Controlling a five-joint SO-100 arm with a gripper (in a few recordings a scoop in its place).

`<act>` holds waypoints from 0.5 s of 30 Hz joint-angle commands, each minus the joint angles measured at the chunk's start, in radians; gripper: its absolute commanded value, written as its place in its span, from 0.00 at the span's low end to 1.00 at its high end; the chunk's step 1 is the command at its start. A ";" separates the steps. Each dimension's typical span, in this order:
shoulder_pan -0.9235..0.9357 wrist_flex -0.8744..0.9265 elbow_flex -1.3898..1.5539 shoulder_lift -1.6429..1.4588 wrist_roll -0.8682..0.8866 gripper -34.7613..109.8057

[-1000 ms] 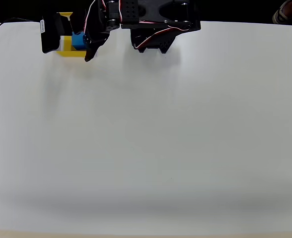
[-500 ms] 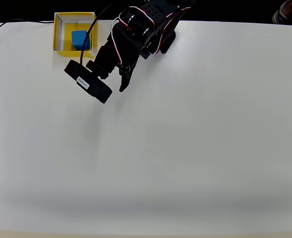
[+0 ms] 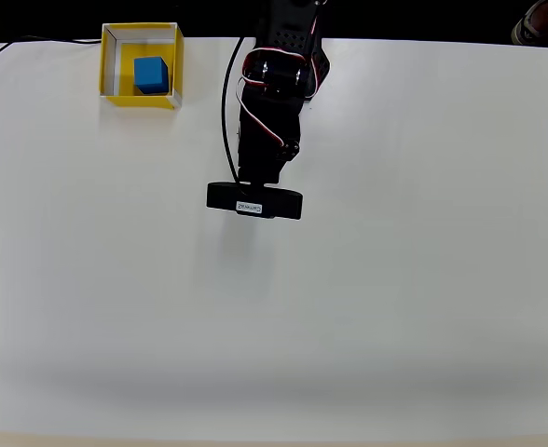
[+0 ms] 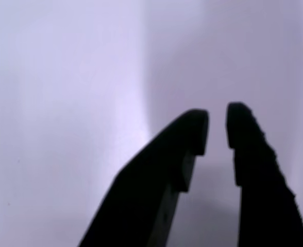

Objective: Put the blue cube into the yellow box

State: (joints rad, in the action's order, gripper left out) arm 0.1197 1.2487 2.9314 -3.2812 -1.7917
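**Layout at this moment: cube in box, arm at table centre-top**

From my overhead view, the yellow box (image 3: 141, 63) sits at the top-left corner of the table (image 3: 349, 307), against its far edge. The blue cube (image 3: 150, 74) lies inside the box, on its floor, nearer the right wall than the left. The arm (image 3: 274, 102) reaches down from the top edge, right of the box and well apart from it. A cable (image 3: 13, 44) runs along the top edge, left of the box. In my wrist view the gripper (image 4: 216, 128) hangs over bare table, nothing between its fingers.
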 commanded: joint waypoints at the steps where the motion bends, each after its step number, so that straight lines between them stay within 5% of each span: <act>1: -0.041 -0.025 0.052 -0.061 -0.006 0.24; 15: -0.129 0.089 0.213 -0.063 0.032 0.24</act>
State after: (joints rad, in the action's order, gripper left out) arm 0.0061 1.2855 3.1170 -3.3195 -1.7825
